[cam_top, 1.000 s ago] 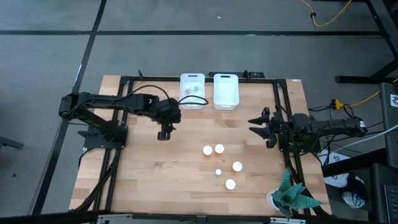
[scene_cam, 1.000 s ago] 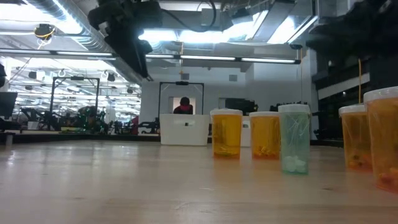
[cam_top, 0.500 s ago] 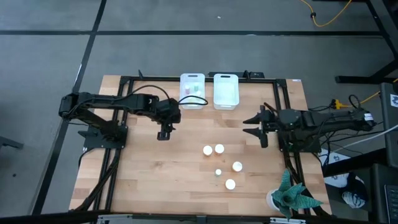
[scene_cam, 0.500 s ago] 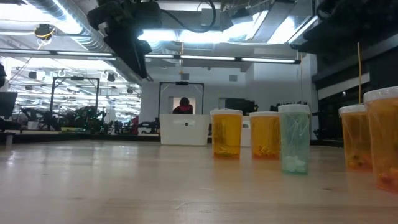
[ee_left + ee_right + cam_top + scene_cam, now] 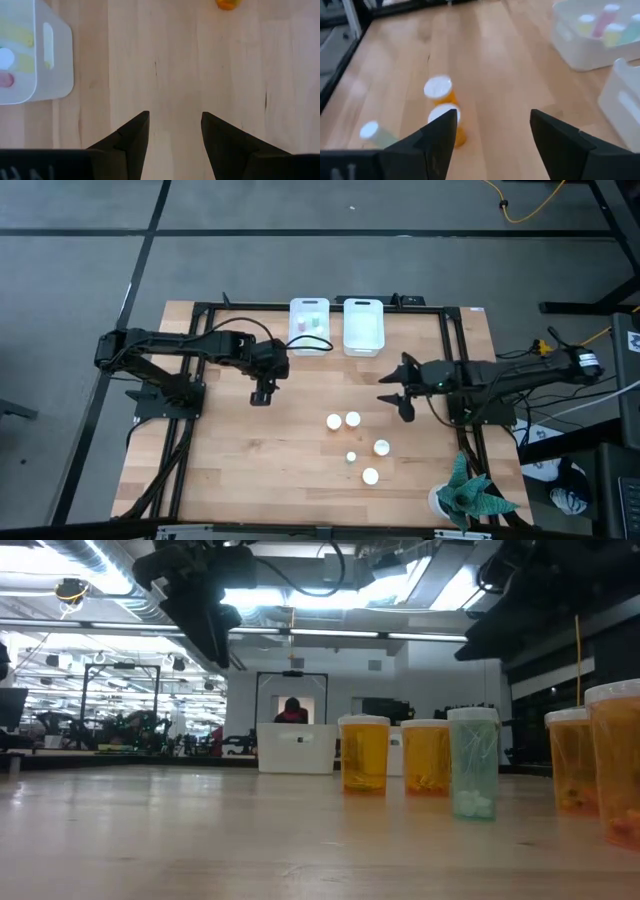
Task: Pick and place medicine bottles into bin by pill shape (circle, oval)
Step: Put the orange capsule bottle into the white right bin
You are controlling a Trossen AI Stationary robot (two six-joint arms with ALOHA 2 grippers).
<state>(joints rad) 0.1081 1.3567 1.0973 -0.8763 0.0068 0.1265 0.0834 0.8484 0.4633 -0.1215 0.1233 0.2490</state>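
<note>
Though spread wide, right claw [image 5: 397, 392] apart from the medicine bottles [image 5: 343, 420].

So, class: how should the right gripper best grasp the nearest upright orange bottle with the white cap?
Probably from straight above: the orange bottle with the white cap stands upright, its neighbouring orange bottle close beside it. The open right gripper should close across the round cap, fingers avoiding the neighbour's side.

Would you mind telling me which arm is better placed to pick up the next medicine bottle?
The right. Its open pincer hangs empty just beside the standing medicine bottles, while the left pincer, also open, hovers farther off, nearer the left bin.
</note>
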